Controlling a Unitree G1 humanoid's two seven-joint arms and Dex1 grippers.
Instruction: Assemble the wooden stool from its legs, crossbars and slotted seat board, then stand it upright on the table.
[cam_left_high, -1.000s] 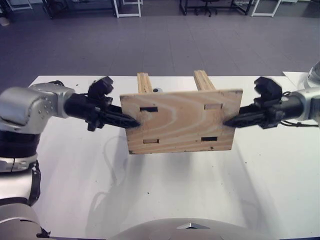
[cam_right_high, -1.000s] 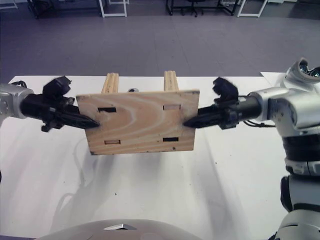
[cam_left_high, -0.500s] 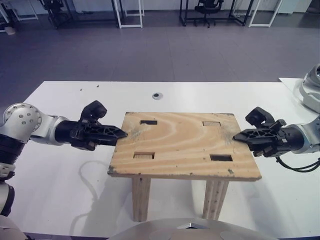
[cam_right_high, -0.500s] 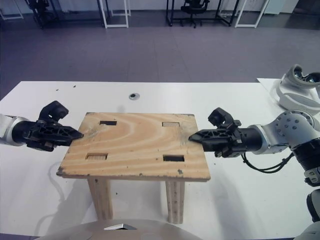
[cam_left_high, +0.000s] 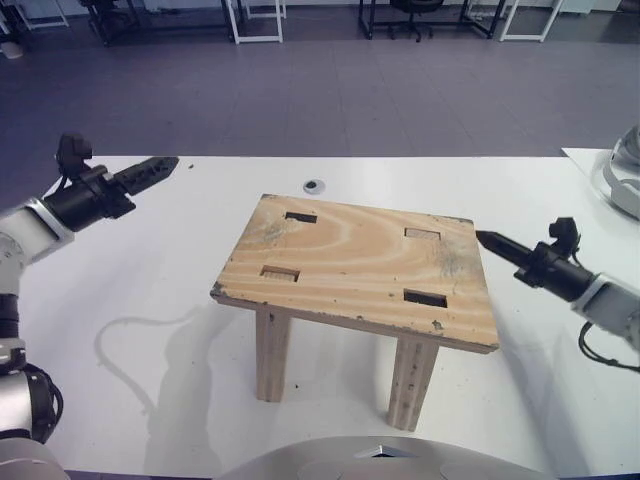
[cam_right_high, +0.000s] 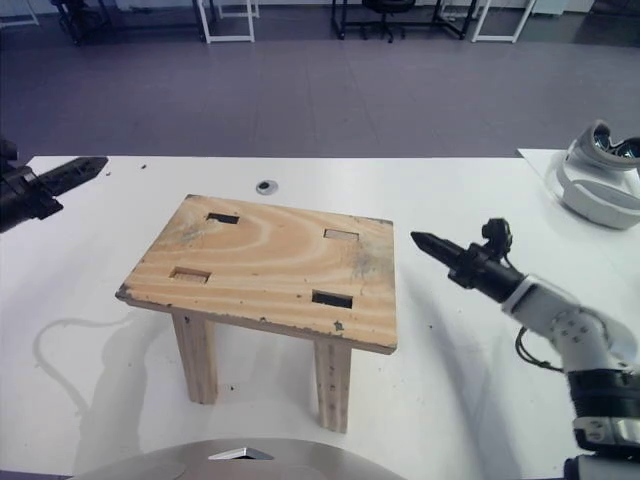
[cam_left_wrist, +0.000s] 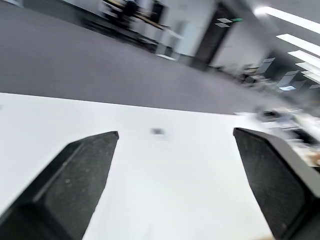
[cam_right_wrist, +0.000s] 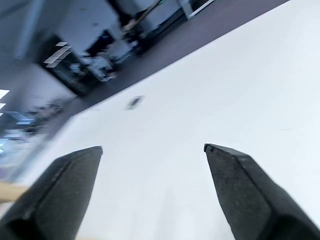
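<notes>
This looks like a robotics lab or open workshop hall: a broad white tabletop stands in a large room with a bare grey floor running to the top of the frame. White-framed benches and dark-framed desks line the top edge. A white headset lies at the right edge, and ceiling light strips show at upper right in the left wrist view.

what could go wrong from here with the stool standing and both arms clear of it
1. The right jaws, open, point at the seat board from close by; a careless swing could knock it over.
2. Two seat slots look dark while the other two look filled, so some leg joints may be loose and wobble under load.
</notes>
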